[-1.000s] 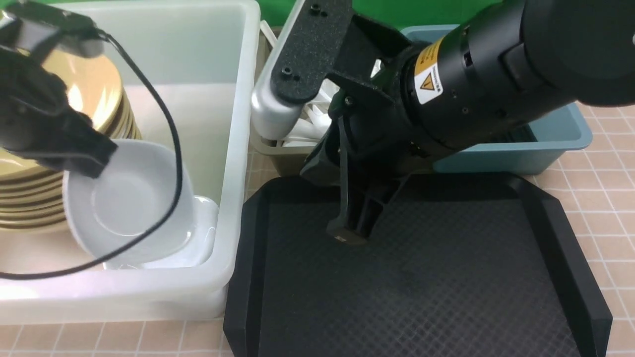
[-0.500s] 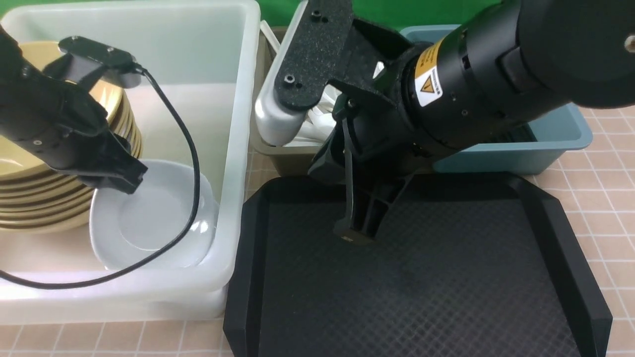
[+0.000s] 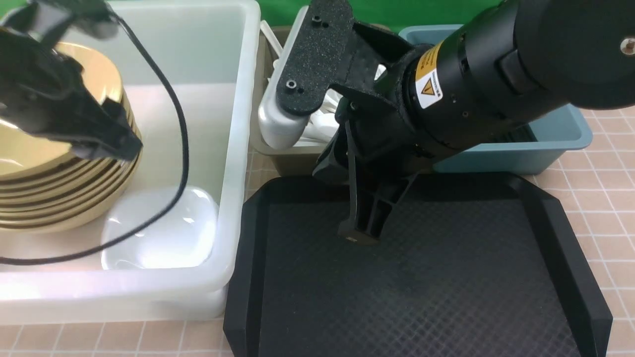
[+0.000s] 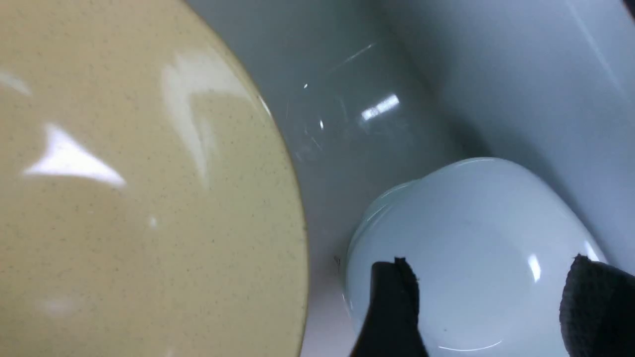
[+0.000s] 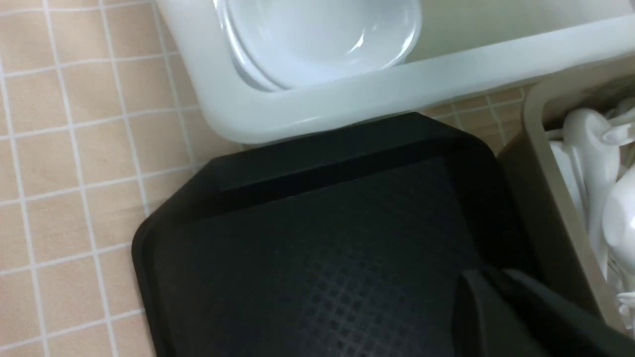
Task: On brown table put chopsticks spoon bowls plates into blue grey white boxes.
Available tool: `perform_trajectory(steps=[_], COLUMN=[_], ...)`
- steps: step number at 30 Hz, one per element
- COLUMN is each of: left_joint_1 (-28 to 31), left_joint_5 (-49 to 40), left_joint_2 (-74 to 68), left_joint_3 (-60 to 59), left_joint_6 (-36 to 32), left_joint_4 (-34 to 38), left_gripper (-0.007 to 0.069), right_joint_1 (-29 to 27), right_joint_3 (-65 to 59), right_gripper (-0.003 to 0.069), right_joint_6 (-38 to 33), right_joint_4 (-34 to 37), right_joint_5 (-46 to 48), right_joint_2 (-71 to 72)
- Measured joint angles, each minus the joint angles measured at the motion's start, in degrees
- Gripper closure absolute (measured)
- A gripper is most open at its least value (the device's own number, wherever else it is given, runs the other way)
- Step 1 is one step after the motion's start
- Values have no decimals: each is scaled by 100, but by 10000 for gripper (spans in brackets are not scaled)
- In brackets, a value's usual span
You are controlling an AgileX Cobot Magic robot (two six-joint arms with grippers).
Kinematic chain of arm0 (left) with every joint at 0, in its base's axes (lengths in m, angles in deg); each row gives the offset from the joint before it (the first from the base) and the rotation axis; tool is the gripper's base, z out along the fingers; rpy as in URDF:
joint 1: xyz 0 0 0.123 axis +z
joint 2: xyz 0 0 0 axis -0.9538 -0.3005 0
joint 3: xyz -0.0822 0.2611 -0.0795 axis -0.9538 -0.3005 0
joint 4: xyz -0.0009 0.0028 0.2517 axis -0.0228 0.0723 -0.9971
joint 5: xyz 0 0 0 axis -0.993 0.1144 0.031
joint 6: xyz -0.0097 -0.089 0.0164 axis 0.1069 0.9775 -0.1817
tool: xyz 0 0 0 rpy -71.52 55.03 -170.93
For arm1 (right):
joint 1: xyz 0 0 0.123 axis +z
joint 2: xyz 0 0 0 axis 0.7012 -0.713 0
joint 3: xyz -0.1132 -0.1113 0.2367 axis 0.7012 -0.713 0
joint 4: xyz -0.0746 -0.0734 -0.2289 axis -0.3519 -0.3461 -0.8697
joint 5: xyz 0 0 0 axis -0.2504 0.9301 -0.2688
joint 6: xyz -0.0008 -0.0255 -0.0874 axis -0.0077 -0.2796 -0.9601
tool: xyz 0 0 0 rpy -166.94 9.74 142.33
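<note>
My left gripper (image 3: 106,144) is open and empty inside the large white box (image 3: 238,148), above the rim of a stack of yellow bowls (image 3: 49,188). White bowls (image 3: 163,238) lie stacked in the box's near right corner. In the left wrist view the open fingers (image 4: 392,297) hang apart above the top white bowl, beside a yellow bowl (image 4: 124,198). My right gripper (image 3: 359,233) is shut and empty high above the black tray (image 3: 421,277). White spoons (image 3: 317,129) fill the grey-brown box (image 3: 283,163). The blue box (image 3: 545,144) is behind the right arm. No chopsticks show.
The black tray lies on the brown tiled table (image 3: 605,163), touching the white box's side. The right wrist view shows the white bowls, the grey-brown box (image 5: 540,163) with spoons (image 5: 595,163) and the tray (image 5: 322,248). A black cable (image 3: 178,148) hangs over the white box.
My left gripper let go of the white bowl, which now lies on the white bowl stack, and it rose up and back over the yellow bowls. The right arm barely moved.
</note>
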Motion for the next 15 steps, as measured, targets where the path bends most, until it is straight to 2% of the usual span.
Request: perform_trajectory(steps=[6, 8, 9, 12, 15], left_joint_1=[0, 0, 0, 0, 0], left_joint_5=[-175, -192, -192, 1, 500], left_joint_2=[601, 852, 1063, 1532, 2092], left_joint_3=[84, 19, -123, -760, -1616], left_joint_6=[379, 658, 844, 1133, 1343], left_joint_4=[-113, -256, -379, -656, -881], left_gripper=[351, 425, 482, 593, 623], right_joint_1=[0, -50, -116, -347, -588], right_joint_3=[0, 0, 0, -112, -500], right_gripper=[589, 587, 585, 583, 583], right_joint_6=[40, 205, 356, 623, 665], right_joint_4=[-157, -157, -157, -157, -88], right_joint_5=[0, 0, 6, -56, -302], right_joint_2=[11, 49, 106, 357, 761])
